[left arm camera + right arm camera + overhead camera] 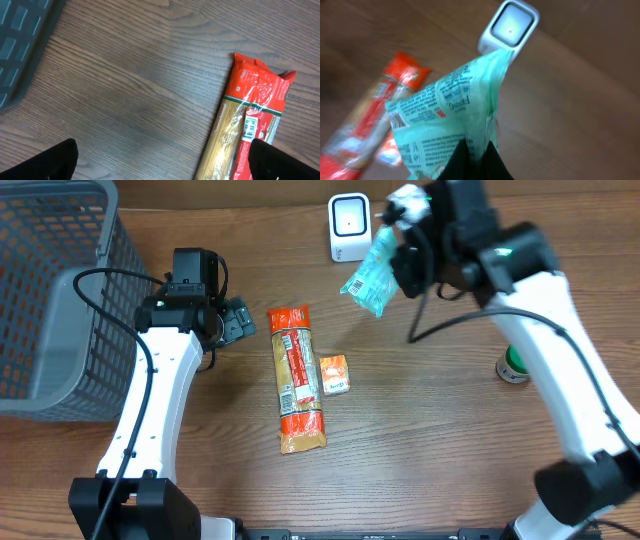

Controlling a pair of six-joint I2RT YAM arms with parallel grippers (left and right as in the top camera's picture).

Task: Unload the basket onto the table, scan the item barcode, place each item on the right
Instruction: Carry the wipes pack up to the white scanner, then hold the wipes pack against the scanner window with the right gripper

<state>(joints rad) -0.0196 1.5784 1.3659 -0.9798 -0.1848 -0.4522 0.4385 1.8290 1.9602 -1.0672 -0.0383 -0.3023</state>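
One mint-green pouch (372, 275) hangs over the far side of the tabletop (420, 440), just near-right of the white scanner (348, 225), pinched by one thin edge in the clenched right gripper (476, 155). Held so, the limp film may fold or swing its barcode away from the scanner window, giving no read, or the edge may slip free. Well to the left, the left gripper (238, 320) hovers released beside the pasta packet (297, 380), likely too far to help.
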